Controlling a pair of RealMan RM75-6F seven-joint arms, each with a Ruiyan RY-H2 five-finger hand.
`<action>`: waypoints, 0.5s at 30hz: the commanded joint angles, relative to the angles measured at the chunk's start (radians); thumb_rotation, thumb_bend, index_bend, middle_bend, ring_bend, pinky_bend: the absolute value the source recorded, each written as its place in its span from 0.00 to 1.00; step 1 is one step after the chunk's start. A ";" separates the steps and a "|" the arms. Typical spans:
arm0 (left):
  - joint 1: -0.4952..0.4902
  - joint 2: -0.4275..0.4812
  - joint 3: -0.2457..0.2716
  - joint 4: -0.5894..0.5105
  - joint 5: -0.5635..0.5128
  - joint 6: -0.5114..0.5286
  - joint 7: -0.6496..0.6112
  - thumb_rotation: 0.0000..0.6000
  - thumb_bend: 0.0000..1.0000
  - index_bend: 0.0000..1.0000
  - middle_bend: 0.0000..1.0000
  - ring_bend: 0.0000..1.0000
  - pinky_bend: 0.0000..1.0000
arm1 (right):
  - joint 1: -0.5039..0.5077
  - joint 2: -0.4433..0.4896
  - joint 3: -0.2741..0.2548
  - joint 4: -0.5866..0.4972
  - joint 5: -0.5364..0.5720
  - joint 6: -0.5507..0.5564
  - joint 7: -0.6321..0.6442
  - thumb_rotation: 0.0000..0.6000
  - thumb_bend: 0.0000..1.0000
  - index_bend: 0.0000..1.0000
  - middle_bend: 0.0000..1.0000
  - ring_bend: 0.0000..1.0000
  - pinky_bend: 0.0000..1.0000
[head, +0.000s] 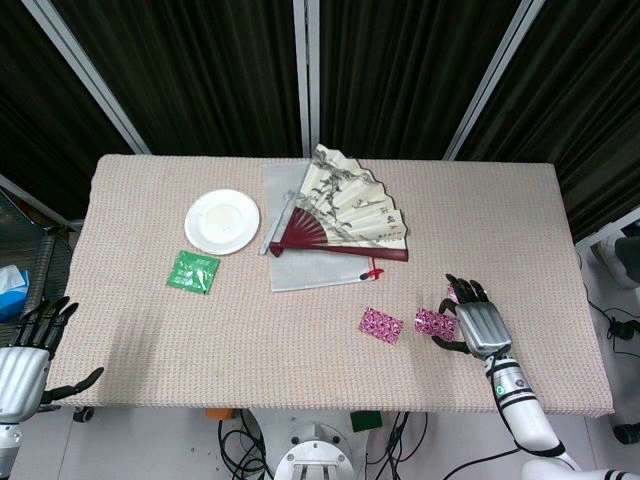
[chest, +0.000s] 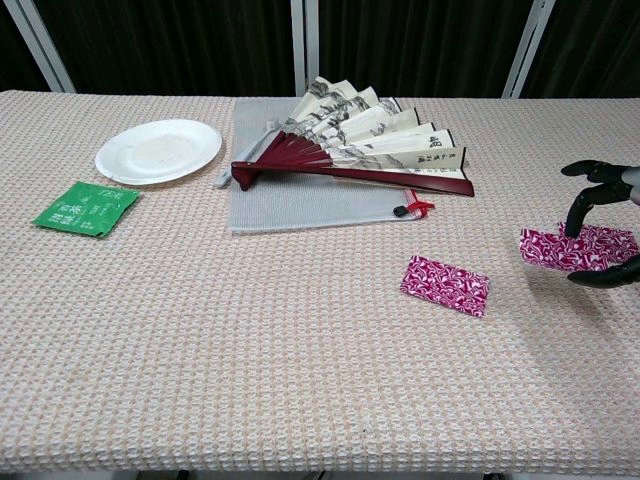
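My right hand (head: 478, 318) (chest: 603, 228) hovers at the table's right front with a magenta patterned packet (head: 433, 322) (chest: 573, 249) held up off the cloth. Its fingers (chest: 588, 192) arch over the packet's far edge, and one tip seems to touch it. The thumb (chest: 606, 275) is at the near edge, so the packet is gripped between thumb and finger. A second, matching packet (head: 381, 325) (chest: 445, 285) lies just to its left. My left hand (head: 28, 362) hangs off the table's left front corner with fingers spread, holding nothing; the chest view does not show it.
An open paper fan (head: 345, 208) (chest: 362, 148) with dark red ribs lies on a grey mat (head: 305, 268) (chest: 300, 208) at the back centre. Left of it are a white plate (head: 222, 221) (chest: 158, 150) and a green packet (head: 193, 271) (chest: 85, 208).
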 joint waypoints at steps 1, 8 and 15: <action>0.000 0.001 0.000 0.000 -0.001 -0.001 0.000 0.60 0.12 0.07 0.04 0.00 0.12 | 0.002 -0.002 0.001 -0.002 0.007 0.000 -0.004 0.85 0.52 0.46 0.00 0.00 0.00; 0.001 0.001 0.001 0.000 0.004 0.003 0.000 0.60 0.12 0.07 0.04 0.00 0.12 | 0.004 -0.006 -0.001 -0.006 0.006 0.006 -0.009 0.85 0.52 0.46 0.00 0.00 0.00; 0.002 0.001 0.000 -0.002 0.003 0.005 0.002 0.60 0.12 0.07 0.04 0.00 0.12 | 0.018 -0.024 0.009 -0.008 0.011 -0.004 -0.004 0.85 0.52 0.46 0.00 0.00 0.00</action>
